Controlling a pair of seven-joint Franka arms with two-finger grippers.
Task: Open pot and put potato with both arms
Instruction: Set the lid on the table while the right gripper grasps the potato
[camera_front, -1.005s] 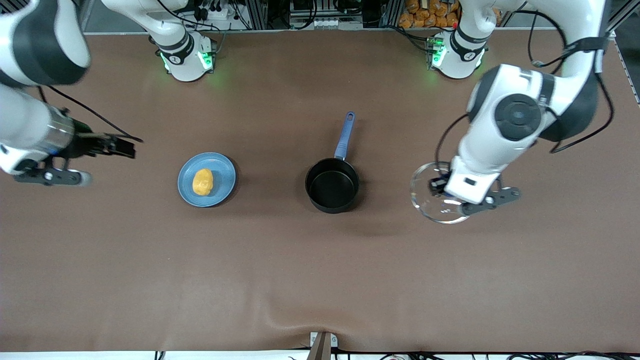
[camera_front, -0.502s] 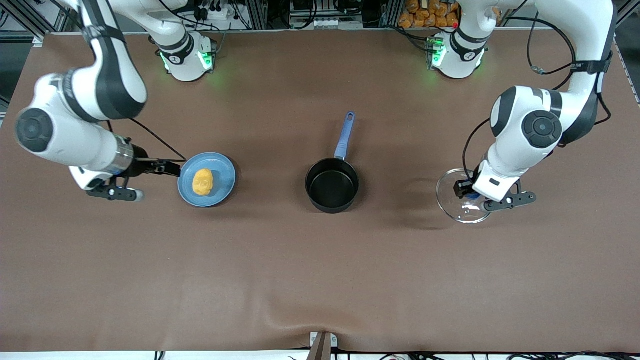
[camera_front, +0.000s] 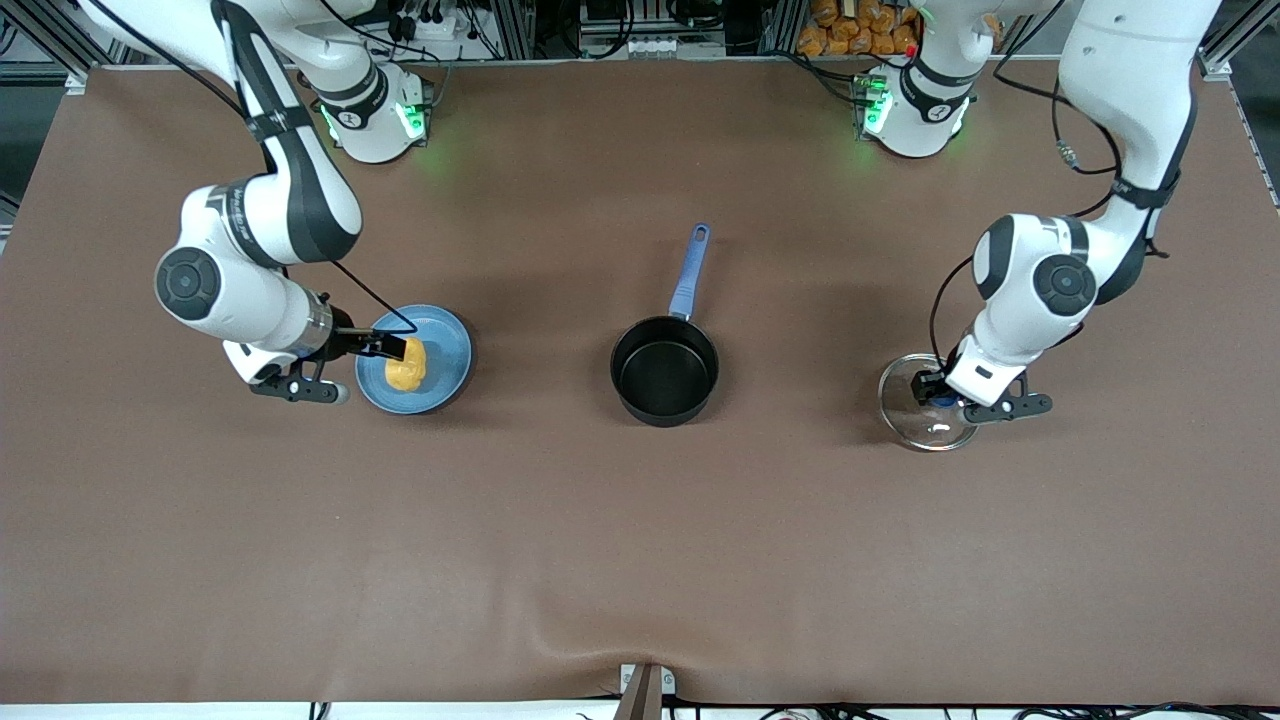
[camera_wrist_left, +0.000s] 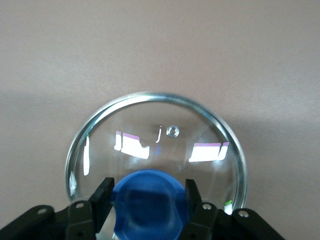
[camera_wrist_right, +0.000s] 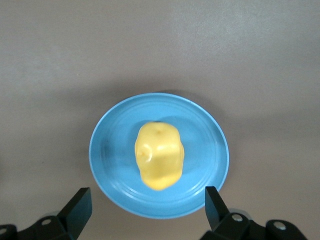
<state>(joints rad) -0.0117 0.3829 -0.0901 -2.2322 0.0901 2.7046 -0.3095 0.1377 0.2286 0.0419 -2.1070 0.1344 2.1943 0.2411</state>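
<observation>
A: Front view first. Pot (camera_front: 664, 371) mid-bench, lid off, inside bare, so ready for loading. Handle (camera_front: 689, 272) aimed at the robot bases, clear of both approaches.

B: Lid (camera_front: 925, 403)?

A: Down at the left arm's end of the bench, well apart from pot, parked out of the way. Left gripper (camera_front: 940, 396) on its knob. Touching bench or just above, cannot tell.

B: Potato (camera_front: 405, 364)?

A: On plate (camera_front: 447, 340), toward the right arm's end, level with pot. Right gripper (camera_front: 388, 347) over the plate's edge, lined up for a pick.

B: Left wrist view.

A: Fingers (camera_wrist_left: 102, 200) pinching blue knob (camera_wrist_left: 147, 200) from both sides; a knob grip keeps the glass level. Lid rim whole, bare bench around.

B: Right wrist view.

A: Fingers (camera_wrist_right: 79, 207) spread wide, nothing held. Potato centred on plate, sitting between the finger lines but apart from them, so spread wide enough to straddle it. Judged step: descend, close on potato, carry to pot. Risk: lumpy shape slipping on a shallow grip.
</observation>
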